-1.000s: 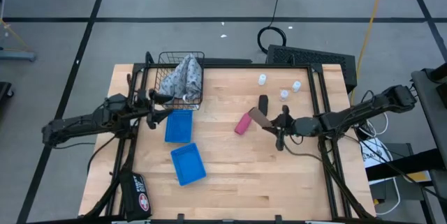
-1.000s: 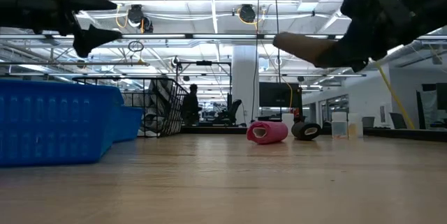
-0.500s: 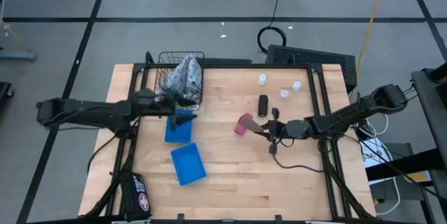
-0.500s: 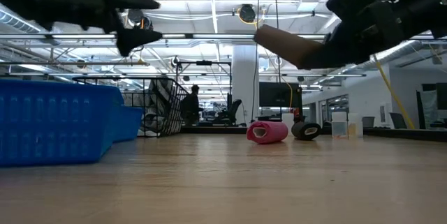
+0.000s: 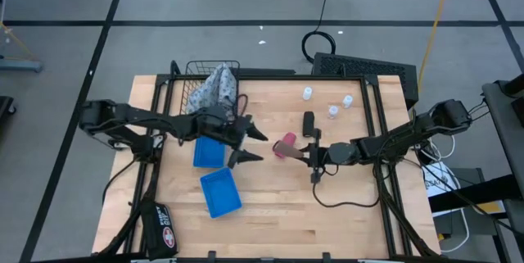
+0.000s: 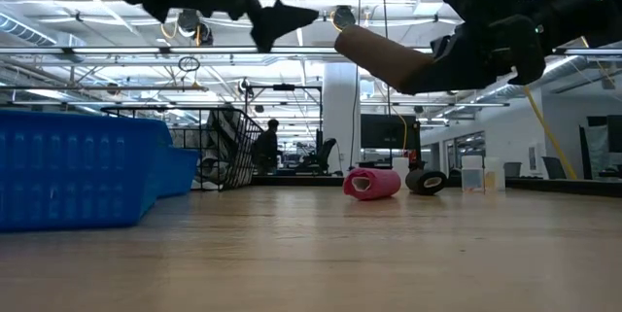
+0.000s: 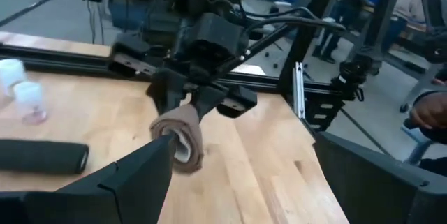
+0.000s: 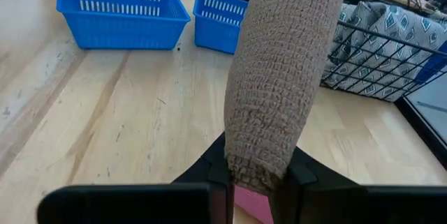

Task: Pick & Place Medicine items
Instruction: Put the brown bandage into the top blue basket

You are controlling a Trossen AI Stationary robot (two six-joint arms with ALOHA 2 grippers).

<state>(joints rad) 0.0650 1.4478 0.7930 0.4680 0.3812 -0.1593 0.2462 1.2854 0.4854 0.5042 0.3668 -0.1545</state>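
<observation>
Right wrist view — right gripper (image 8: pixel 255 175) tight around tan bandage roll (image 8: pixel 283 77).

Two blue trays (image 5: pixel 214 169) lie on the left half of the wooden table (image 5: pixel 270 222), one (image 5: pixel 209 148) just in front of a black wire basket (image 5: pixel 211 91), the other (image 5: pixel 220 192) nearer the table's front edge and turned slightly askew. A grey patterned cloth bundle (image 5: pixel 214 89) fills the basket. A black cable loop (image 5: pixel 319 44) lies on the floor behind the table. Far back in the room a person (image 6: pixel 266 145) stands.
</observation>
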